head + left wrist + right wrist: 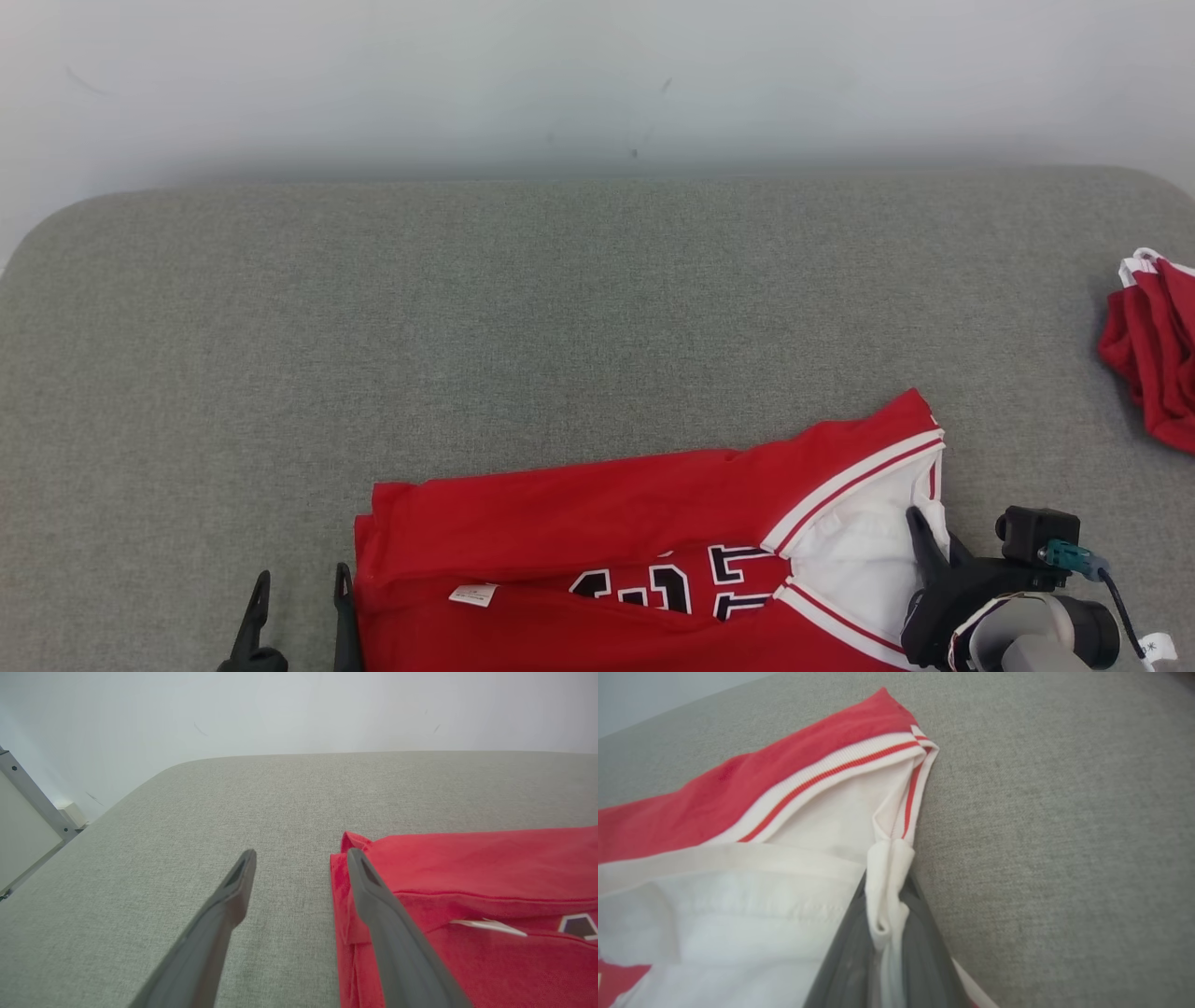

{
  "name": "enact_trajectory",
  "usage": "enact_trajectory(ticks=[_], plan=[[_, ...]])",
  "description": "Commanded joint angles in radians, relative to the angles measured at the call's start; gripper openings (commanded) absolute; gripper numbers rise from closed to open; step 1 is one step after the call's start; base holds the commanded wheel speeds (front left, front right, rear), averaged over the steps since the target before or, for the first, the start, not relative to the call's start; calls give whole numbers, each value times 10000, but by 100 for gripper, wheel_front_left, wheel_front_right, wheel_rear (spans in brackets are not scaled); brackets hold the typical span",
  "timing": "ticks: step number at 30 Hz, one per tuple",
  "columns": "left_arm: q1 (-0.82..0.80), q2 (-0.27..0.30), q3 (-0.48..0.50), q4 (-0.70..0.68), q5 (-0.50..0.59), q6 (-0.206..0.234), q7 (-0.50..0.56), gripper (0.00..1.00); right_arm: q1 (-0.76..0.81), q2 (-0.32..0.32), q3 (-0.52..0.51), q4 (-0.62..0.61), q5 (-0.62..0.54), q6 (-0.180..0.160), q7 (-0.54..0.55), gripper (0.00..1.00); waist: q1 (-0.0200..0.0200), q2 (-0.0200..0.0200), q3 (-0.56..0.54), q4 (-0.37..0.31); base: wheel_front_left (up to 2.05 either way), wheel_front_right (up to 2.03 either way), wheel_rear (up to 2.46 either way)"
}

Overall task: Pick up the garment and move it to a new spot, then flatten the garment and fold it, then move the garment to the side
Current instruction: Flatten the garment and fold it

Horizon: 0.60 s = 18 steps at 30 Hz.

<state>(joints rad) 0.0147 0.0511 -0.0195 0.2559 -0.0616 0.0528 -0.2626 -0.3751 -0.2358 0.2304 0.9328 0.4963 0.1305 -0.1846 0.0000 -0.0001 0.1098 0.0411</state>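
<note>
Two grippers flank the red basketball jersey (597,518), which lies along the near edge of the grey padded table (597,299). At left, our left gripper (302,571) stands spread wide and holds nothing, one finger just beside the jersey's hem end. The jersey looks doubled lengthwise into a band. At right, our right gripper (886,884) is pinched onto its white trim (896,812). Farther right lies a second red garment (1153,355). We judge folding well underway; moving the jersey aside remains.
</note>
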Motion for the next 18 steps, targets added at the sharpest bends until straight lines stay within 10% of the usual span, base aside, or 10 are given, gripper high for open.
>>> enact_trajectory(ticks=[1, 18], plan=[[33, -11, 45, 1, -82, -13, -31, 100, 211, -9, 62, 394, 113, -3, 90, 0, 0, 1, -16, -20, 0, 0, 0], [64, -10, 104, 120, -275, -37, -29, 100, -152, -410, -2929, -677, -1235, -15, -808, 0, 0, 1, -213, -258, 0, 0, 0]])
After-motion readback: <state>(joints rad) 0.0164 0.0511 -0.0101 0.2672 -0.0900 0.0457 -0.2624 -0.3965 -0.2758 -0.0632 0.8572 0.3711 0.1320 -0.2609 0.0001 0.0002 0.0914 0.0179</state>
